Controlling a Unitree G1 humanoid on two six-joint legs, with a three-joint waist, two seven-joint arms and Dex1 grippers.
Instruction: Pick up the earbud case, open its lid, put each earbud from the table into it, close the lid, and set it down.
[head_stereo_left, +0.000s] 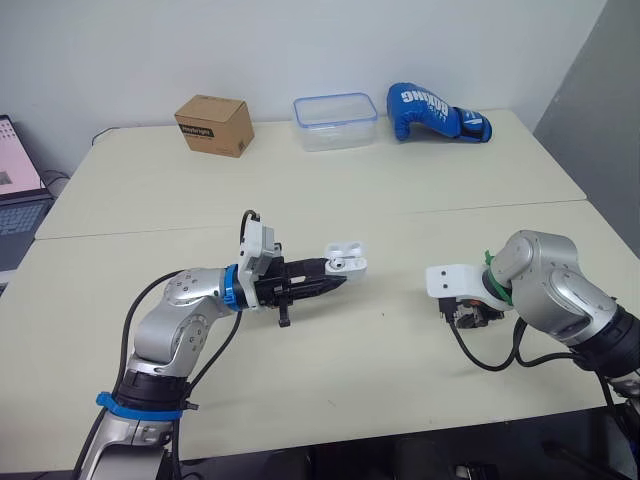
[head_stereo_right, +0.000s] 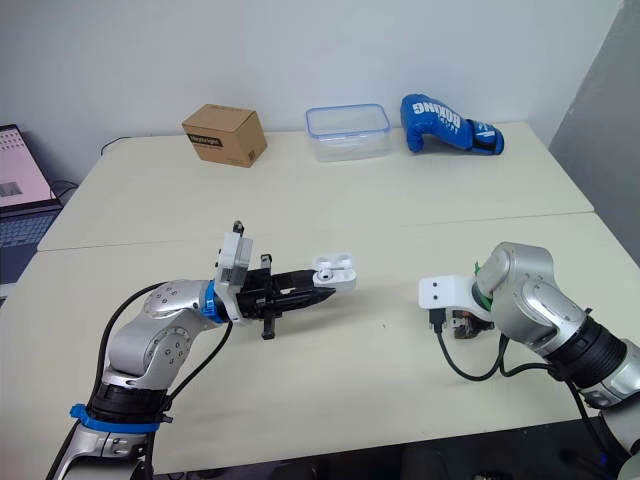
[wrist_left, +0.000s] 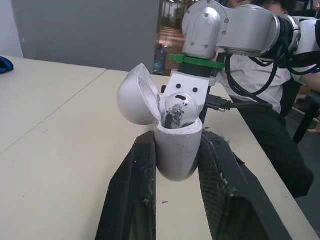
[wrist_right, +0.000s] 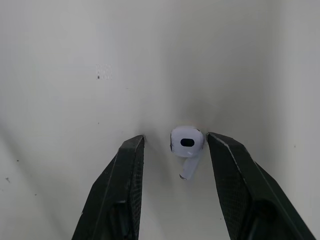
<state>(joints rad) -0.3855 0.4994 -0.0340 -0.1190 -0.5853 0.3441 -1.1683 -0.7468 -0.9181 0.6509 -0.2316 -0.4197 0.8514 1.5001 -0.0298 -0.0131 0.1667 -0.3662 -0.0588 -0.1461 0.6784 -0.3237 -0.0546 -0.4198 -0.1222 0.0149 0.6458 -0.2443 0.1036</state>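
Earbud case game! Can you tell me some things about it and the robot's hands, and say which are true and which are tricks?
1. The left gripper holds the earbud case. True.
2. The case's lid is shut. False: it is flipped open.
3. An earbud lies on the table between the right gripper's open fingers. True.
4. The boxing glove is red. False: it is blue.
5. The cardboard box touches the case. False: it stands apart, at the back of the table.
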